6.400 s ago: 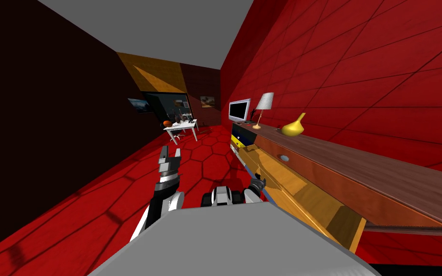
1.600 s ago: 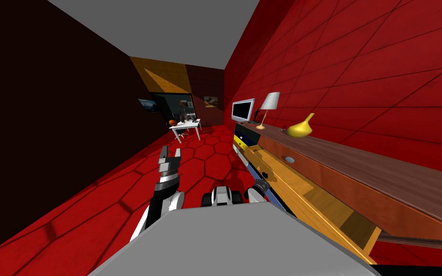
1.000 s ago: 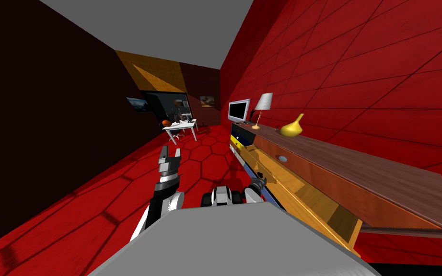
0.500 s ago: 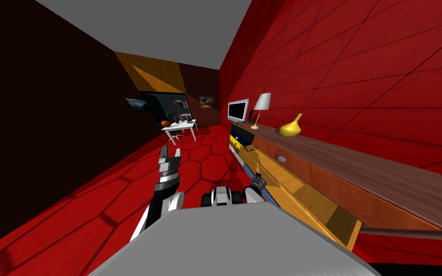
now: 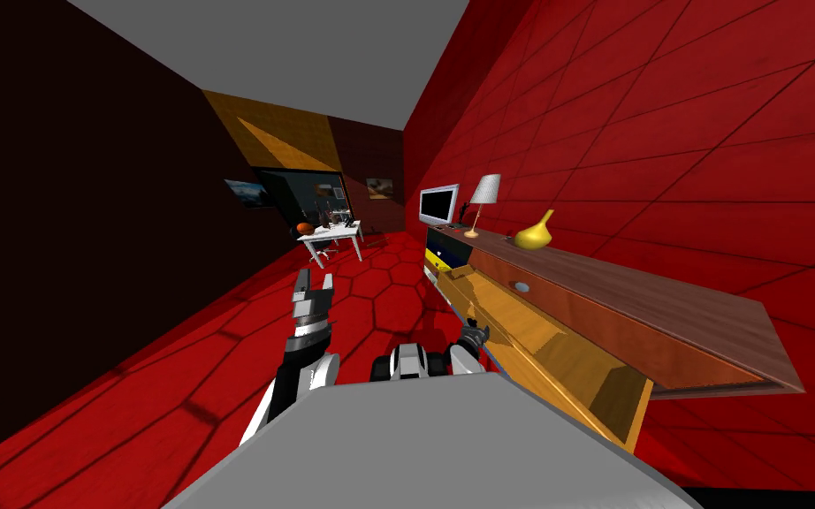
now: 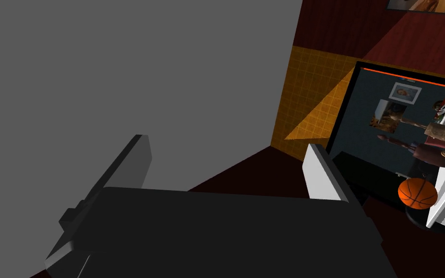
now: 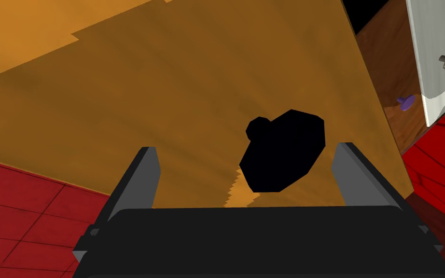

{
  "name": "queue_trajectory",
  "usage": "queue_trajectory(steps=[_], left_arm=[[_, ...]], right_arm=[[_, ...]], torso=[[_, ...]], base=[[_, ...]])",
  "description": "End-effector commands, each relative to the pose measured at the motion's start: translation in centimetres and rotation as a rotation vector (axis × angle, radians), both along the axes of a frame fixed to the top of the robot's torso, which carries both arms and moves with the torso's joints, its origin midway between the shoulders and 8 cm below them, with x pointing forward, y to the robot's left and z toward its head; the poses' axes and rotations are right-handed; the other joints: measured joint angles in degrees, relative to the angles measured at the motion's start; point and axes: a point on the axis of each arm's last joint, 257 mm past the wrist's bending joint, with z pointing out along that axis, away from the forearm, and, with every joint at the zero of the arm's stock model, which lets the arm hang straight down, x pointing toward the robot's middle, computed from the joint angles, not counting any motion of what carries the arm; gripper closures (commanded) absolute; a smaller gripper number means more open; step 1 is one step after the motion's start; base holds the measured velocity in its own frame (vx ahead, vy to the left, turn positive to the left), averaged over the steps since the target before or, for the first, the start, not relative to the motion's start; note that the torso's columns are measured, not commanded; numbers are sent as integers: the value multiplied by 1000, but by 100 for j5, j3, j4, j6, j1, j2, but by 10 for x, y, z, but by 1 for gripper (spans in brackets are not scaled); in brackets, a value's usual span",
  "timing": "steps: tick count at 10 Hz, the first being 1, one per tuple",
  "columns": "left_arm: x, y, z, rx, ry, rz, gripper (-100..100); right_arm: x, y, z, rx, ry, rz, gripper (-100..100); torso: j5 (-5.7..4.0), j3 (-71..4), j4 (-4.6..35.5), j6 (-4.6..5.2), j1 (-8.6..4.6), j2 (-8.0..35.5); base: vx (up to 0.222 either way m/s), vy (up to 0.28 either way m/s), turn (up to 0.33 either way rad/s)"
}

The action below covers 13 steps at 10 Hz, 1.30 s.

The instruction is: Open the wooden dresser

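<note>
Running down the right side of a narrow room, the wooden dresser (image 5: pixel 644 305) stands against a red panelled wall (image 5: pixel 662 132), over a floor (image 5: pixel 176 371) of red hexagonal tiles and under a plain grey ceiling (image 5: pixel 326 53); the wall opposite is very dark. On the dresser's dark brown top stand a yellow vase (image 5: pixel 534 234), a lamp (image 5: pixel 483 196) with a white shade and a monitor (image 5: pixel 438 205). At the far end of the room a small white desk (image 5: pixel 333 237) carries clutter, with a basketball (image 5: pixel 305 229) at its side. A long drawer (image 5: pixel 565 353) of orange-yellow wood stands pulled well out of the dresser's front, below an upper drawer front with a pale round knob (image 5: pixel 521 286). Against half a second ago the whole view has swung slightly, so my head has moved: the dresser's near end now sits further in from the picture's edge. The drawer is out further than it was then and six seconds back, and both arms are where they were. The left claw (image 5: pixel 314 284) is raised over the open floor, well apart from the dresser, its fingers spread wide and empty. The right claw (image 5: pixel 478 332) is low, right at the pulled-out drawer's front. Its wrist view shows the orange wood close up with a black knob (image 7: pixel 282 149) lying between the two fingers, nearer one than the other; the fingers are spread apart and do not press its sides.
</note>
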Motion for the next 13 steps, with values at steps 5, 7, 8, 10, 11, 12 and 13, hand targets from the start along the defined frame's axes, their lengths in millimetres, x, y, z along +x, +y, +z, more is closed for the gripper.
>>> queue_trajectory(steps=[5, 7, 8, 10, 11, 12, 13], left_arm=[[0, 0, 0, 0, 0, 0, 0], [0, 0, 0, 0, 0, 0, 0], [0, 0, 0, 0, 0, 0, 0], [0, 0, 0, 0, 0, 0, 0], [0, 0, 0, 0, 0, 0, 0], [0, 0, 0, 0, 0, 0, 0], [0, 0, 0, 0, 0, 0, 0]], right_arm=[[38, -12, 6, 18, 7, 69, -100], [53, -18, 12, 18, 8, 92, -100], [54, -17, 11, 21, 8, 98, -100], [68, -23, 17, 20, 8, 124, -100], [76, -30, 24, 3, 12, 133, -100], [80, -31, 24, 14, 8, 145, -100], [82, -28, 22, 22, 7, 160, -100]], torso=[[13, 16, 5, 2, 55, 29], [9, 12, 4, 7, 44, 24], [9, 11, 3, 1, 46, 22], [10, 14, 4, 8, 46, 27], [10, 14, 5, 1, 49, 26], [12, 12, 4, 4, 54, 23], [10, 11, 3, 2, 45, 22]], base=[[6, 45, -81], [0, 60, -166], [-2, 39, 26], [-12, 70, -170], [-6, 98, -188], [0, 84, -105], [0, 35, 17]])
